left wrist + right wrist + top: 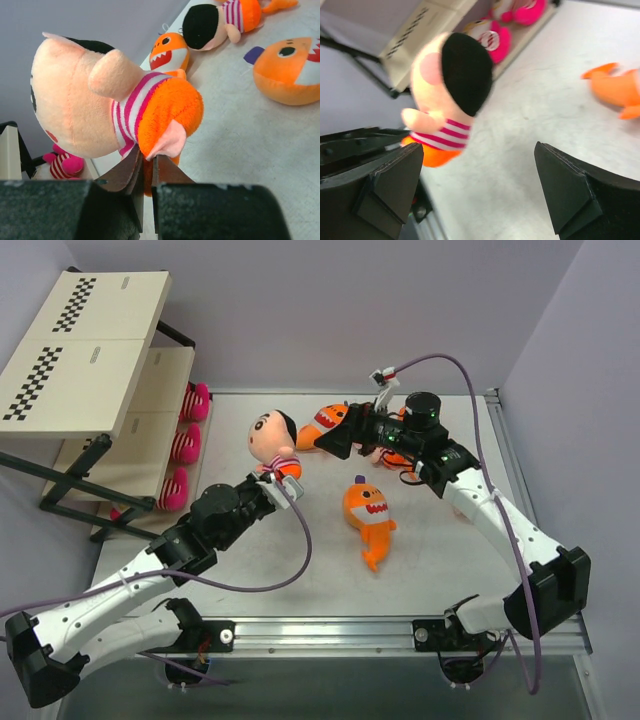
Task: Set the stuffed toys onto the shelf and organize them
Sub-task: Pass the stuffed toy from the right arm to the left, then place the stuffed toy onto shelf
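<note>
Two grippers are at work over the bench [450, 560]. The left gripper [146, 162] is pinched almost closed on the orange lower body of a black-haired doll [100, 100] in a pink-and-white striped top. The doll sits straight beyond its fingertips, with the big peach head leaning off to the gripper's left. The doll is clear of the bench.

The right gripper [479, 150] stands wide with nothing between its fingers. The held doll is ahead of it, nearer its left finger and not touching either one. An orange shark [328, 420] with a white toothy mouth lies just beside this gripper on its far side. A second orange shark [368, 515] lies on the bench to its near side, apart from both grippers. A second black-haired doll [215, 22] lies beyond the left gripper, to its right, partly hidden under the right arm in the top view.

The shelf [90, 350] stands off to the left of the left gripper. Its top boards carry checkerboard strips, and three pink dolls [185, 445] sit in a row on a lower board.
</note>
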